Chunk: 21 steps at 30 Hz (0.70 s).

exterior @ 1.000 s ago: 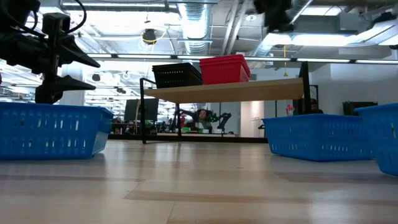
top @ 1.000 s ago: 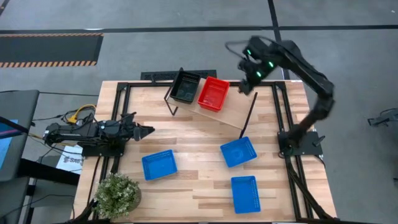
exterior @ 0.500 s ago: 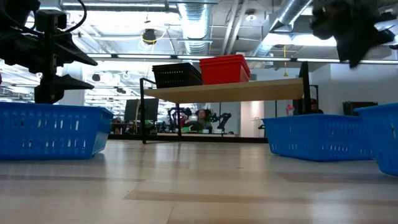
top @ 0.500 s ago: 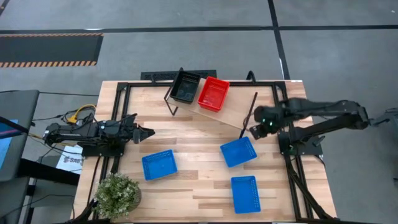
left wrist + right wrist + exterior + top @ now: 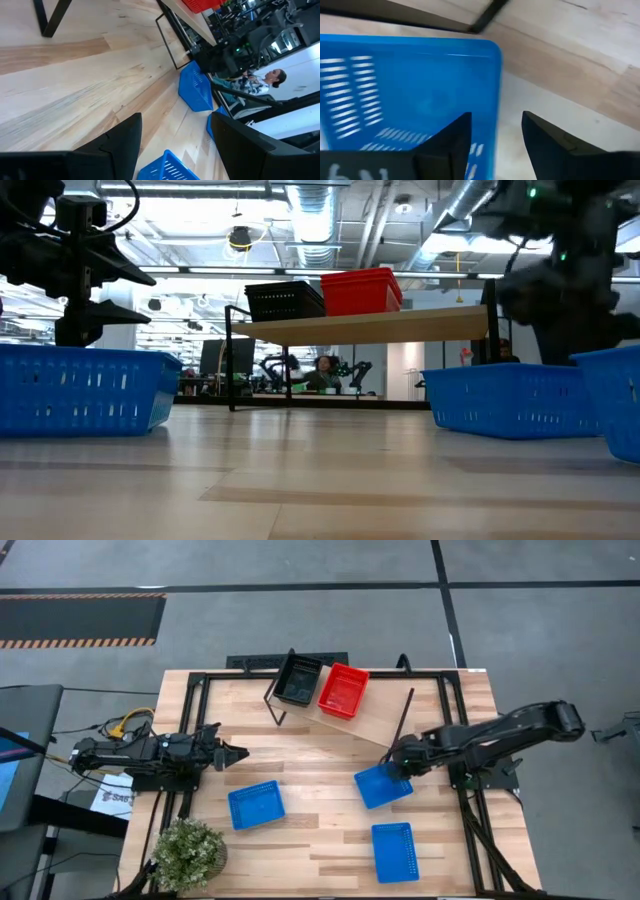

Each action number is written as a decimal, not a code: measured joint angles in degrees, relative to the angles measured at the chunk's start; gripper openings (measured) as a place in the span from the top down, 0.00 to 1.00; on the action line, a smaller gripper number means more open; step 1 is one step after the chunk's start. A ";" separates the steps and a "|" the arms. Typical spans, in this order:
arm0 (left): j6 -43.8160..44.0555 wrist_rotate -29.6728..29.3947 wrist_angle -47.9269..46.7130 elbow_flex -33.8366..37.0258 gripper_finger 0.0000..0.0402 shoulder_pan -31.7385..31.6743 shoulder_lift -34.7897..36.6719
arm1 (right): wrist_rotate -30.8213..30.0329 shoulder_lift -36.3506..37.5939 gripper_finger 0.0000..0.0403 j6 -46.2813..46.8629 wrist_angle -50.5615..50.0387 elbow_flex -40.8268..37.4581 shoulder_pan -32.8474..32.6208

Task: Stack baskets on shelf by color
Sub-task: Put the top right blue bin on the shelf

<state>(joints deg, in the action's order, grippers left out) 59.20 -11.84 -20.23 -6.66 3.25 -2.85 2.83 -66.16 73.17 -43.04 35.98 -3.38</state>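
Three blue baskets (image 5: 383,784) | shallow, slotted mesh walls | on tabletop (image 5: 310,755)

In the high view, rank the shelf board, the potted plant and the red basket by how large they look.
1. Shelf, though the baskets cover part of it.
2 and 3. Potted plant, then red basket; the plant looks clearly bigger.

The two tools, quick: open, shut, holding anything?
Left tool: open, holding nothing, waiting at the table's left edge.
Right tool: open, empty, its fingers astride the rim of a blue basket.
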 joint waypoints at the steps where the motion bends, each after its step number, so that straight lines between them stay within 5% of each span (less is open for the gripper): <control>1: 0.00 0.00 0.00 -0.02 0.44 -0.01 0.00 | -0.06 -1.16 0.52 -0.10 0.50 -0.39 0.00; 6: 0.02 0.11 0.00 -0.02 0.44 0.00 0.00 | -0.16 -5.83 0.59 -1.44 1.64 -0.90 0.00; 13: 0.02 1.40 -0.02 -0.02 0.44 -0.01 0.00 | 0.22 -6.03 0.95 0.79 3.31 -0.83 -1.30; 21: -1.03 1.42 -0.02 -0.02 0.44 0.00 0.00 | 2.24 -0.63 0.98 3.54 -3.14 4.75 -3.64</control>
<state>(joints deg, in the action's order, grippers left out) 58.17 -10.41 -20.25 -6.68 3.24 -2.85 5.07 -66.79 76.71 -46.18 40.73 -7.01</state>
